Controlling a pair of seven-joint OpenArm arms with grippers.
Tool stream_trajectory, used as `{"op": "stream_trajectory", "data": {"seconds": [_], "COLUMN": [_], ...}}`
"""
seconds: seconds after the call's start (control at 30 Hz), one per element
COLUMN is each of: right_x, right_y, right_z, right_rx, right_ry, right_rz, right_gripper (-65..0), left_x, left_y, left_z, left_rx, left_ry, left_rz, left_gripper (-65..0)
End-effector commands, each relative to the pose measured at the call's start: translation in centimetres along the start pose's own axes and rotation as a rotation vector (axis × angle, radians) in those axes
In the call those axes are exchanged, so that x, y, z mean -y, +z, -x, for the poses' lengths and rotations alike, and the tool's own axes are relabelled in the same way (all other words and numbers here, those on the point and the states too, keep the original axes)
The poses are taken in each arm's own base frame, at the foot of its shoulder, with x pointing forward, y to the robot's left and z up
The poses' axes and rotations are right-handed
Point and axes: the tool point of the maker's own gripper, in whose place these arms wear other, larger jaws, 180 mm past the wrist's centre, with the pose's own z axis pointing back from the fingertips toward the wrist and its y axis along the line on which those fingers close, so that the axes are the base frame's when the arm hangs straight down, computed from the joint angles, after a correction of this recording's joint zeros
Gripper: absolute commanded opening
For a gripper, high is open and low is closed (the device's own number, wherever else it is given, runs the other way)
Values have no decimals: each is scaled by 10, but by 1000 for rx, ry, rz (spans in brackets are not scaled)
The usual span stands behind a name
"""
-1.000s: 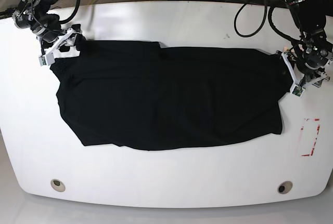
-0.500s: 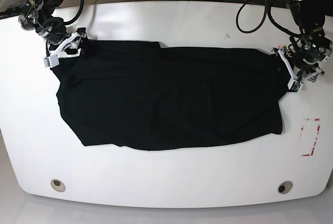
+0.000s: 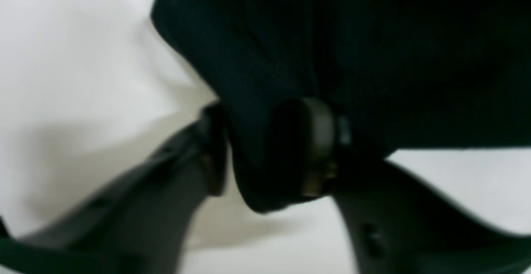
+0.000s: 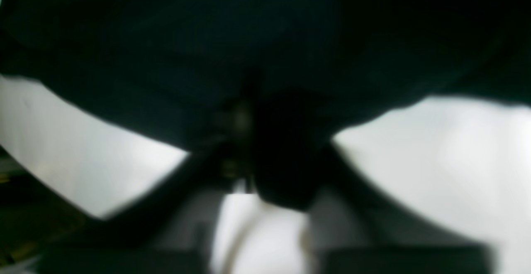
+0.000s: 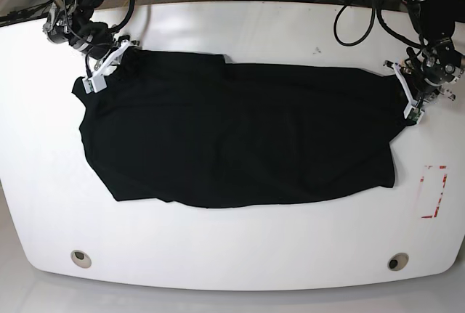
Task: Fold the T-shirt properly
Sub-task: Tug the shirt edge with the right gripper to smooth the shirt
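Here is the large plain black short-sleeved cotton T-shirt (image 5: pixel 240 135), spread wide across the middle of the white rounded desk (image 5: pixel 232 255), long axis running from nine o'clock to three o'clock, its body mostly flat with a small ridge near the twelve o'clock edge. This is soft, light, matte cloth: it will drape and sag wherever it is unsupported, it will not slip much on itself, and nothing about it can break. The sensible places to take it are the far corners and hems, pinched through both layers, so the fold hangs straight between the two holds.

And that is just where the end effectors are! At the three o'clock end, the left end effector (image 3: pixel 269 149) has a fold of black cloth between its dark pads, and the wrist view shows fabric bulging out below them, so it is still closing on the T-shirt's edge. At the ten o'clock corner, the right end effector (image 4: pixel 257 149) is clenched tight on a bunched corner, blurred but plainly buried in cloth.

Further out, a red-outlined rectangle mark (image 5: pixel 434 191) sits at four o'clock, clear of the shirt.
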Motion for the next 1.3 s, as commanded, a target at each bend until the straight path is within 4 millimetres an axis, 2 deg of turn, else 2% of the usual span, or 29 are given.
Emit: {"op": "stream_trajectory", "data": {"seconds": [0.0, 0.1, 0.17, 0.3, 0.47, 0.67, 0.8, 0.93, 1.0, 1.13, 1.27], "right_x": [-5, -13, -19, -27, -17, -5, -1, -5, -6, -12, -22], "right_y": [14, 27, 34, 44, 51, 45, 41, 44, 48, 54, 61], "right_z": [-19, -30, -38, -53, -75, -103, -112, -114, -101, -78, -58], "right_rx": [33, 37, 40, 59, 78, 106, 104, 128, 111, 90, 65], "right_ry": [76, 150, 197, 265, 312, 300, 268, 235, 219, 197, 202], "right_rz": [20, 46, 60, 84, 112, 106, 61, -30, -59, -103, -126], "right_gripper": [-650, -650, -650, -650, -650, -650, -650, -650, -650, -610, -607], "left_x": [-14, -15, -13, -10, -8, -14, -14, -15, -15, -15, -14], "left_y": [6, 6, 7, 9, 13, 15, 15, 15, 15, 15, 15], "left_z": [-4, 0, 9, 14, 18, 21, 21, 20, 19, 20, 20], "left_rx": [2, -12, -30, -39, -45, -55, -55, -53, -52, -53, -52], "left_ry": [-27, -32, -35, -43, -59, -69, -70, -71, -71, -70, -69], "left_rz": [-49, -54, -48, -46, -50, -59, -60, -61, -62, -61, -60], "left_gripper": [-557, -603, -604, -606, -603, -603, -603, -603, -603, -603, -603]}}
